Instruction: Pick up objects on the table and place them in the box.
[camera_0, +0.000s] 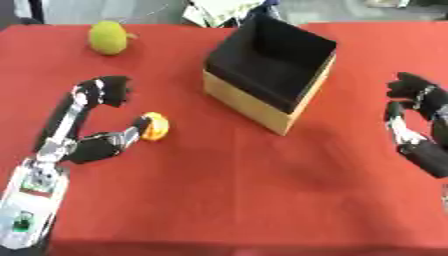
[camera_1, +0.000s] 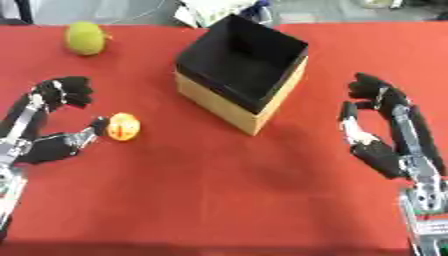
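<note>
Left hand lies on its side with fingers curved apart; right hand likewise.

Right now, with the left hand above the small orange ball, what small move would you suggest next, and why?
Probably lower the left hand, still open, to the orange ball. Its thumb tip is still well above the ball, and the curled fingers sit apart, above it, so nothing is gripped yet. The ball lies on the red table, left of the open box, so it needs a grip before any lift.

Red cloth-covered table fills view; grey floor beyond far edge; even light.
</note>
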